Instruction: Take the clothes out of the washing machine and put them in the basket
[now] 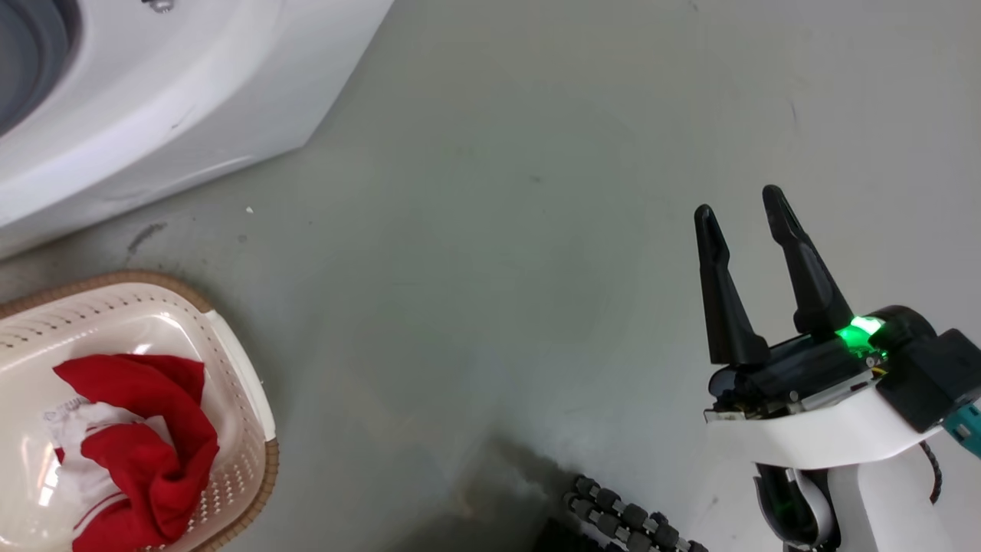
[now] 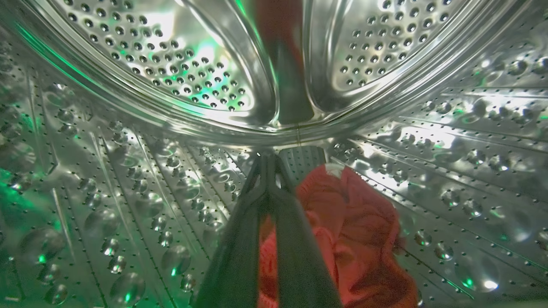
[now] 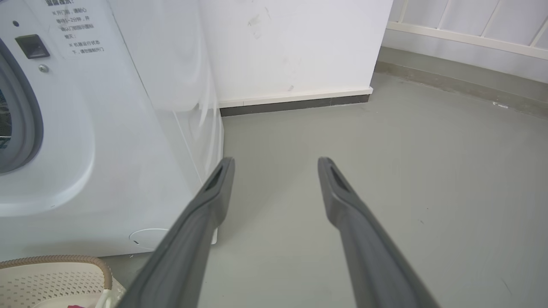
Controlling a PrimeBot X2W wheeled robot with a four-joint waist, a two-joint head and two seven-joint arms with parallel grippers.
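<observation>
Our left gripper [image 2: 267,164] is deep inside the steel drum [image 2: 128,192], its two dark fingers drawn together until the tips meet. We cannot tell whether any cloth is caught between them. A red garment [image 2: 355,231] lies crumpled on the drum's floor just to the right of the fingers and under them, and red shows through the slit lower down between them. The curved perforated wall closes in on both sides, and the drum's back plate [image 2: 180,72] stands a little beyond the tips.

Our right gripper [image 1: 737,202] hangs over bare grey floor [image 1: 498,268] with its fingers spread wide and nothing between them. In its own wrist view the right gripper [image 3: 276,160] points past the front corner of the washing machine [image 3: 128,141], with the white wall [image 3: 291,42] and its dark skirting [image 3: 295,102] farther off. Open floor runs to the right.

The basket [image 1: 237,360] stands on the floor near the machine's front, well apart from the right gripper, its brown rim curving round the near corner. Red and white clothes [image 1: 153,452] lie heaped inside it.
</observation>
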